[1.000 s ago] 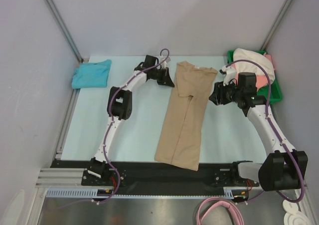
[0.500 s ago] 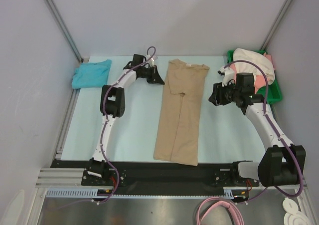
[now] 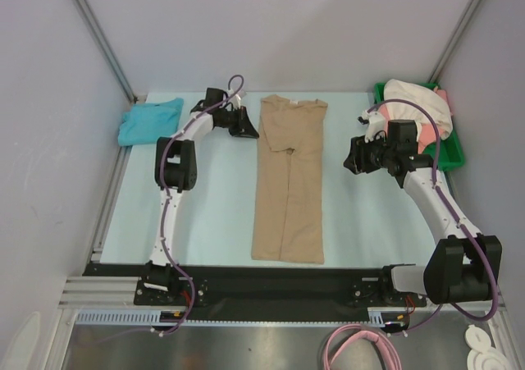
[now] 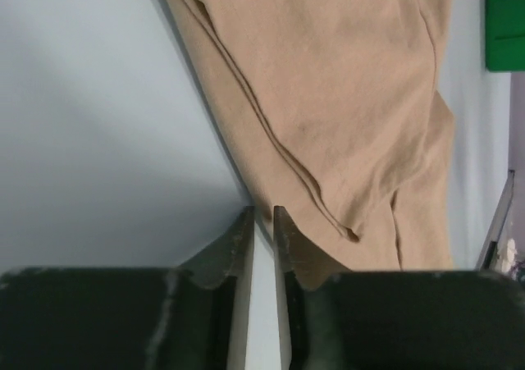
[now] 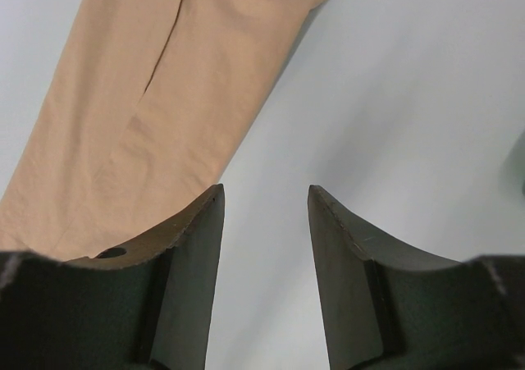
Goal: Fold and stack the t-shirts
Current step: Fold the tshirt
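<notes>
**Tan t-shirt (image 3: 289,181) drawn toward 9 o'clock with the left gripper (image 3: 251,130)**

Over the last second the tan t-shirt has slid toward 9 o'clock across the table (image 3: 213,214). The left gripper has travelled the same way beside it, while the right gripper (image 3: 351,160) has barely shifted.

The shirt now lies flat as a long narrow strip, folded lengthwise. It runs from 12 o'clock to 6 o'clock down the middle of the table, collar end at 12.

The left gripper sits at the 9 o'clock edge of the shirt's far end. In its wrist view the jaws are drawn almost together, with only a thin pale slit between them. The cloth's edge meets the fingertips (image 4: 281,222), and I cannot tell whether any of the hem is nipped there.

The right gripper hangs over bare table at the shirt's 3 o'clock side, apart from the cloth. Its jaws are spread wide with nothing between them.

The teal-blue t-shirt (image 3: 150,121) lies folded in the table's 10 o'clock corner, well apart from the tan one. At 2 o'clock the green tray (image 3: 449,155) holds the cream-white t-shirt (image 3: 413,99) heaped over the coral-pink t-shirt (image 3: 428,132)
</notes>
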